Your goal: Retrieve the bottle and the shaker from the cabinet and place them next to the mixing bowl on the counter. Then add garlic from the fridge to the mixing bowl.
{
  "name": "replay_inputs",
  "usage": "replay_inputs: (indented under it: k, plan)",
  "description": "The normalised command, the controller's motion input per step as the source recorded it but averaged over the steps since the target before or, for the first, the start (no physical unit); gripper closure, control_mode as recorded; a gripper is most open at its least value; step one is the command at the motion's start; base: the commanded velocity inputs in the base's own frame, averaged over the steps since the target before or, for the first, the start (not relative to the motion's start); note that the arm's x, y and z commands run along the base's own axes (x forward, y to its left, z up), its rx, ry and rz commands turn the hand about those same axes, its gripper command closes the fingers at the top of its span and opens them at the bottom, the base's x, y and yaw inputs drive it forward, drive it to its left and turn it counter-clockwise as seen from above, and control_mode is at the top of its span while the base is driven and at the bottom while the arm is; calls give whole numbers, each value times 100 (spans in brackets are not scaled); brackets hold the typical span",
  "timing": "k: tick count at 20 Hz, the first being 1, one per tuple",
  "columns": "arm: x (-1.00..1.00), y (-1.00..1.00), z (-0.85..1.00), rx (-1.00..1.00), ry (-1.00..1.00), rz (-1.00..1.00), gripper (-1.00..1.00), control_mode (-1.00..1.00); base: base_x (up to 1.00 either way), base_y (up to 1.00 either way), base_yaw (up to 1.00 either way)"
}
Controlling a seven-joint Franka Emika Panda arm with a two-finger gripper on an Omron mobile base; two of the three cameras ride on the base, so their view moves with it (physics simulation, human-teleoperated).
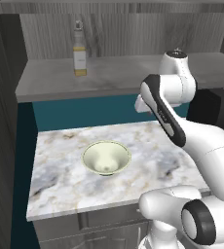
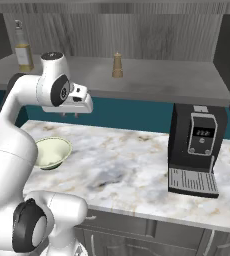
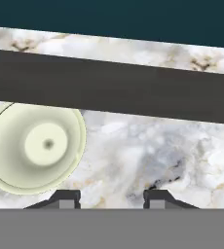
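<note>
The gripper hangs above the counter, fingers parted with nothing between them. Beneath it, towards the counter's left edge, sits the empty bowl. Nothing is fetched yet: the bottle and shaker stand well apart on the cabinet shelf. The coffee machine crowds the right end; open marble surrounds the bowl.

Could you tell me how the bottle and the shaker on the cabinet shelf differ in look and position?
The bottle is taller, clear glass holding amber liquid with a pale label; the shaker is shorter, solid tan wood with a knob top. The bottle stands at the shelf's left end, the shaker nearer its middle. Both stand upright on the cabinet shelf, untouched.
</note>
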Motion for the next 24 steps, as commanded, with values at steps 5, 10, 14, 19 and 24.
replay_inputs:
  k: [5,10,14,19,24]
  plan:
    - [-4,0,0,0,-6,4,-100,-100,0,0,0]
    - [-1,3,21,0,-28,24,-100,-100,0,0,0]
    - [0,0,48,4,-37,25,-100,-100,0,0,0]
    - [0,1,57,10,-37,21,-100,-100,0,0,0]
    - [0,0,57,14,-35,15,-100,-100,0,0,0]
